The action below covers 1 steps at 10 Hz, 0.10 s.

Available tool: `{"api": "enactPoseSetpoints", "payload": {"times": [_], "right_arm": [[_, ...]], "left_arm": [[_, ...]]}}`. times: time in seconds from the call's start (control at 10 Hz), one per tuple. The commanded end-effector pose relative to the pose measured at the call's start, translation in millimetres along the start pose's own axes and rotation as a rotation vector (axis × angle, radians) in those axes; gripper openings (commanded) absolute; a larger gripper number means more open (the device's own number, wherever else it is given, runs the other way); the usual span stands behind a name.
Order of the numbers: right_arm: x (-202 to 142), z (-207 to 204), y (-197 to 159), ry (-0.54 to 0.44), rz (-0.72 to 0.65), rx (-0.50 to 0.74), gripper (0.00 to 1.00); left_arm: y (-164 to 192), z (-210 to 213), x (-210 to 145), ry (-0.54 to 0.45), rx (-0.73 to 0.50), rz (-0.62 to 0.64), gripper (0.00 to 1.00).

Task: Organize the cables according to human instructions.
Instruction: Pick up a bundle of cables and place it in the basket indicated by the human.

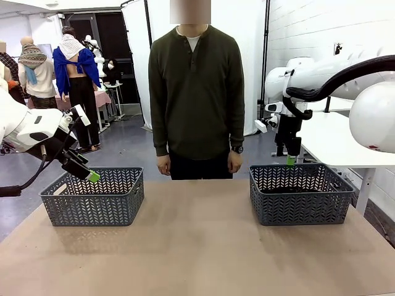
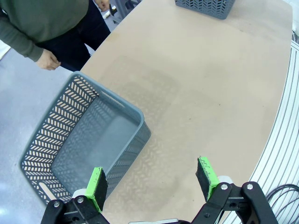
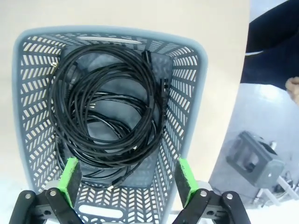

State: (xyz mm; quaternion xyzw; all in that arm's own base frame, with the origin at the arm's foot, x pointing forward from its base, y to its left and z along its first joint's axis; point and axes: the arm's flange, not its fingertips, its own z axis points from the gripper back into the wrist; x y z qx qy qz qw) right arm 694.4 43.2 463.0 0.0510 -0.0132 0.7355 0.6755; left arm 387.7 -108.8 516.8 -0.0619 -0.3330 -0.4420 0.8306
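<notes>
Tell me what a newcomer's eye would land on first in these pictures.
First the cables, black cords coiled in a heap inside the right grey basket, with the right gripper open above them. Next the person in the olive shirt, standing at the table's far side between the two baskets, arms hanging down. Last the left basket with nothing in it, the left gripper open over its near rim.

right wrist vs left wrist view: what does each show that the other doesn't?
Right wrist alone: the cables, black coils piled in the basket beneath the open right claw. Left wrist alone: a basket with no cables under the open left claw, plus a wide stretch of table. Shared: grey lattice baskets, green pads, part of the person at the frame edge.
</notes>
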Motion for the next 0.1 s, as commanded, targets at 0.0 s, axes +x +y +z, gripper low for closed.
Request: {"api": "enactPoseSetpoints", "payload": {"times": [0.0], "right_arm": [[-0.4, 0.7, 1.1, -0.018, 0.001, 0.003, 1.0]], "left_arm": [[2.7, -0.7, -2.3, -0.009, -0.011, -0.003, 1.0]]}}
